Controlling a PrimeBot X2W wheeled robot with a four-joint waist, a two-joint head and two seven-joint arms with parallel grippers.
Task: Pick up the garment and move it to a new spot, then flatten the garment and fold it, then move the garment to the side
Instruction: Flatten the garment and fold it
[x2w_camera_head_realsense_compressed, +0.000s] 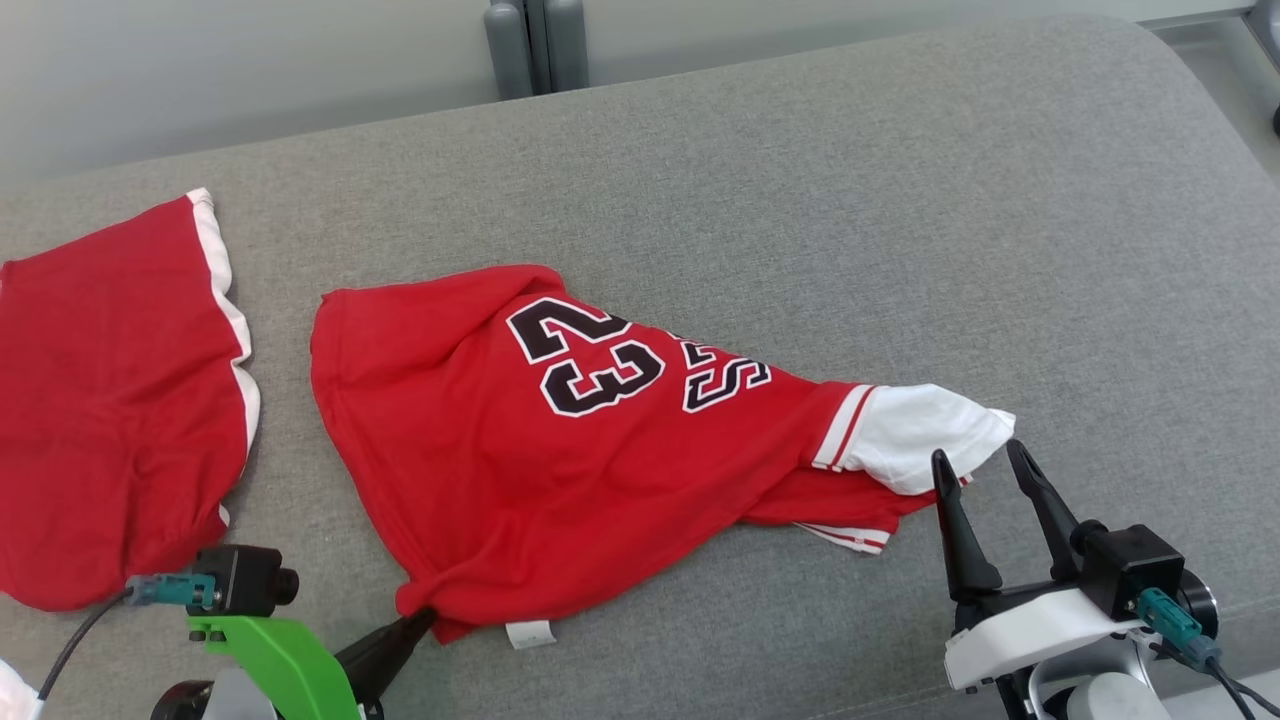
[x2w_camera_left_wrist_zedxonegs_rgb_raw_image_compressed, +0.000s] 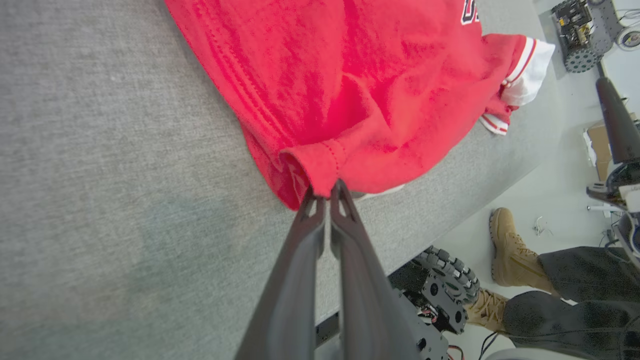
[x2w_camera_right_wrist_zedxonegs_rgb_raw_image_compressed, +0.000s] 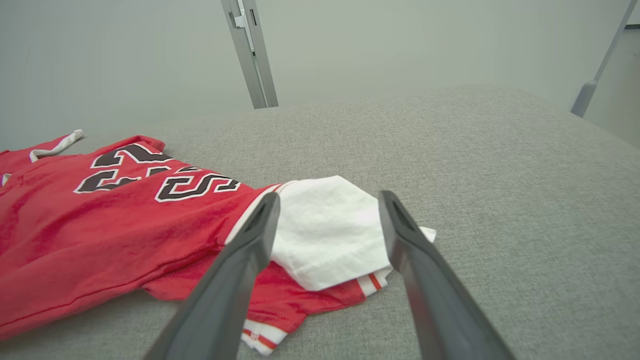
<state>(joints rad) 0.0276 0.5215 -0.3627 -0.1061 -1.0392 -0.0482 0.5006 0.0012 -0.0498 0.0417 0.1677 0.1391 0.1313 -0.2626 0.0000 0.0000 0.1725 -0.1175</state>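
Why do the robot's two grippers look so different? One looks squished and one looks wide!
The left gripper is shut, pinching the bottom corner of the red shirt; the right gripper is wide open, holding nothing. The left gripper sits at the hem; the right gripper is by the white sleeve. Both have two long dark fingers.

The left claw has long dark tapering fingers. Behind it is a bright green bracket with a small black camera, a teal plug and a grey cable. The right claw has the same fingers, a white shell, a second camera and a second plug.
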